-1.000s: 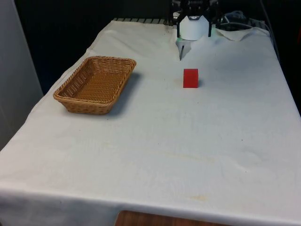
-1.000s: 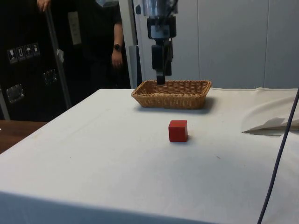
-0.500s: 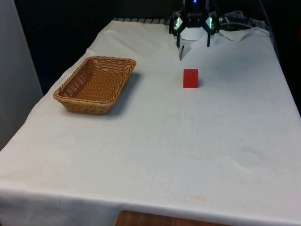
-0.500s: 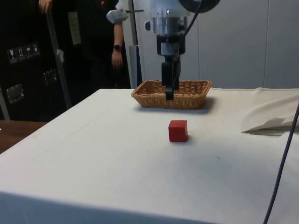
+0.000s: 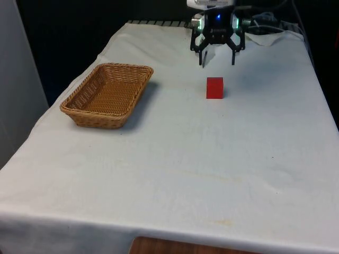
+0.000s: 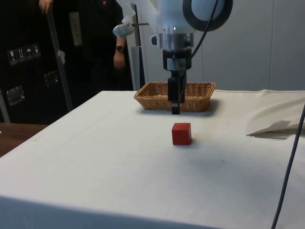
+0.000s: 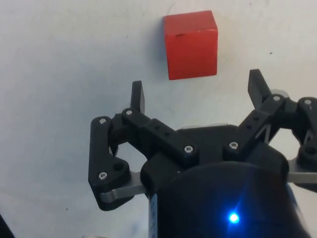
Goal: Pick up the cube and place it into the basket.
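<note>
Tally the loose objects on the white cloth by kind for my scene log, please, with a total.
Red cube: 1
Wicker basket: 1
Total: 2

Person (image 6: 102,43) cut off by side view's top edge.
</note>
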